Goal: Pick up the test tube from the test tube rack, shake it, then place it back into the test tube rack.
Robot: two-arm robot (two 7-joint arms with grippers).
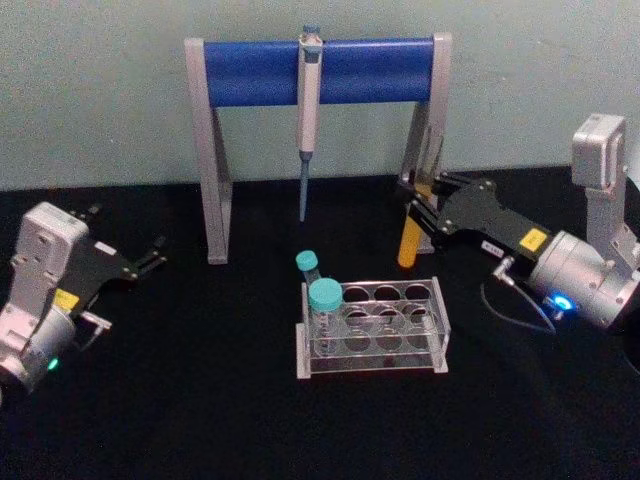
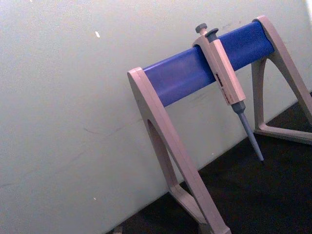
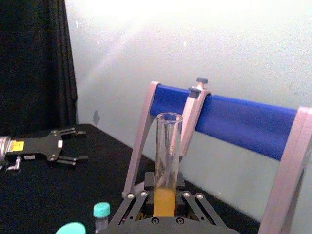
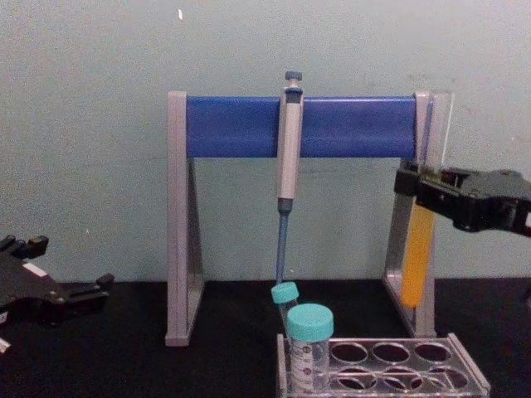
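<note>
1. Since most of its holes sit free, the rack (image 1: 375, 352) mid-bench is ready for the return.
2. Right pincer (image 1: 412, 206) clamps the test tube (image 1: 407, 245) upright, out behind-right of the rack, so nothing spills.
3. Left pincer (image 1: 155, 256) idles far left, spread open.

It looked like a laboratory bench: a pipette (image 1: 309, 110) hung from a grey-and-blue stand (image 1: 255, 70), a clear test tube rack (image 1: 400, 357) held two teal-capped tubes (image 1: 324, 297), and an open glass test tube (image 1: 408, 245) carried orange-yellow liquid, over a black table (image 1: 180, 400) against a plain pale wall (image 1: 100, 90)
</note>
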